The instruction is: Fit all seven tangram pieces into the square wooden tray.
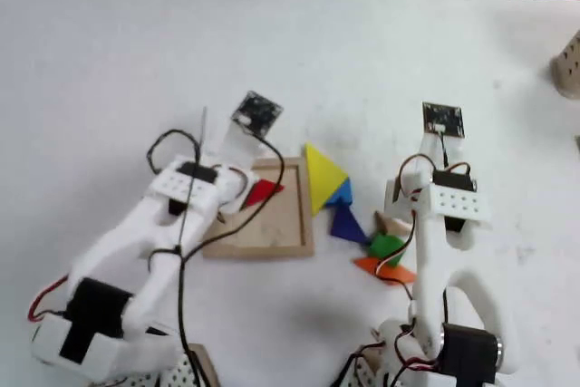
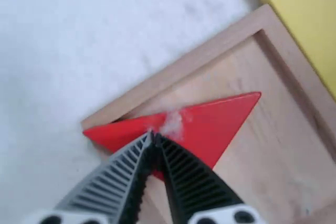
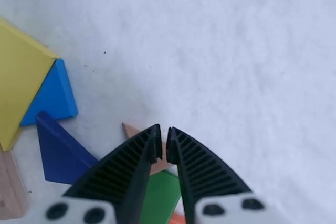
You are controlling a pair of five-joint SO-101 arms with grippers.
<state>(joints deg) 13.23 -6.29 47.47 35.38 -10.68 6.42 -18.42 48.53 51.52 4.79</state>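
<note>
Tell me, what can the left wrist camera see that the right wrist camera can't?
Left wrist view, not the right: the red triangle, with the tip of the shut left claw touching it. Right wrist view, not the left: the light blue triangle, the dark blue piece, the green piece, a tan piece and the right claw. Both: the yellow triangle, at least a bit of the wooden tray and the white table.
</note>
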